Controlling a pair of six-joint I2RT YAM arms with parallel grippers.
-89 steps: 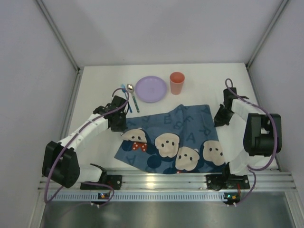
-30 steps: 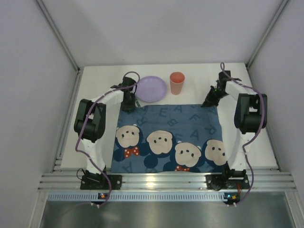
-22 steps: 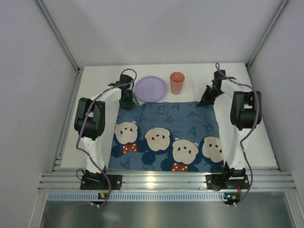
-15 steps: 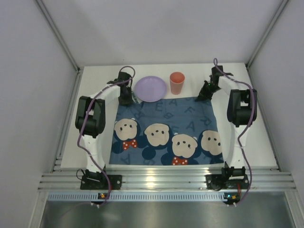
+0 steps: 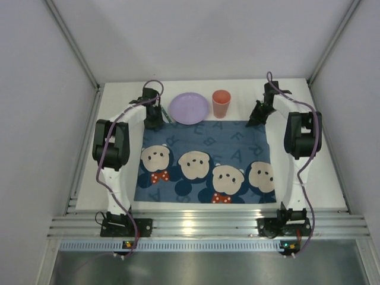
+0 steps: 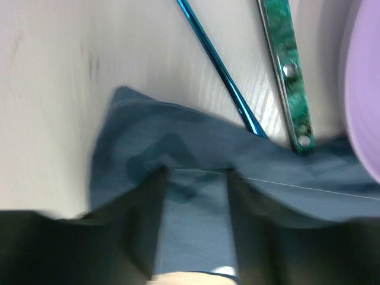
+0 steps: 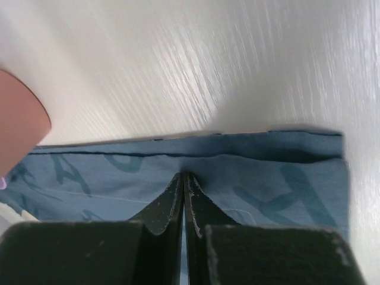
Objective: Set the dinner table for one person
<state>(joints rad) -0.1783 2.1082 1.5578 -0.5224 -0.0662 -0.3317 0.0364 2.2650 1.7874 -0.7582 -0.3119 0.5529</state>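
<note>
The dark-blue cartoon mat [image 5: 205, 151] lies spread flat on the white dinner table [image 5: 314, 160], its far edge near the lilac plate [image 5: 189, 108] and orange cup [image 5: 221, 104]. My left gripper [image 5: 154, 119] is at the mat's far left corner. In the left wrist view this gripper [image 6: 196, 172] is open, its fingers apart with the mat's corner [image 6: 178, 142] lying between them. My right gripper [image 5: 254, 119] is at the far right corner. In the right wrist view it [image 7: 184, 175] is shut on the mat's edge [image 7: 267, 172].
A blue utensil handle [image 6: 217, 71] and a green-handled utensil [image 6: 288, 71] lie just beyond the mat's left corner, beside the plate [image 6: 362, 83]. The cup [image 7: 21, 124] stands left of my right gripper. The ribbed aluminium rail [image 5: 202, 228] runs along the near edge.
Both arms carried the mat's far edge away from the rail, and the mat went from crumpled to flat. The left gripper's jaws have opened off the corner.
</note>
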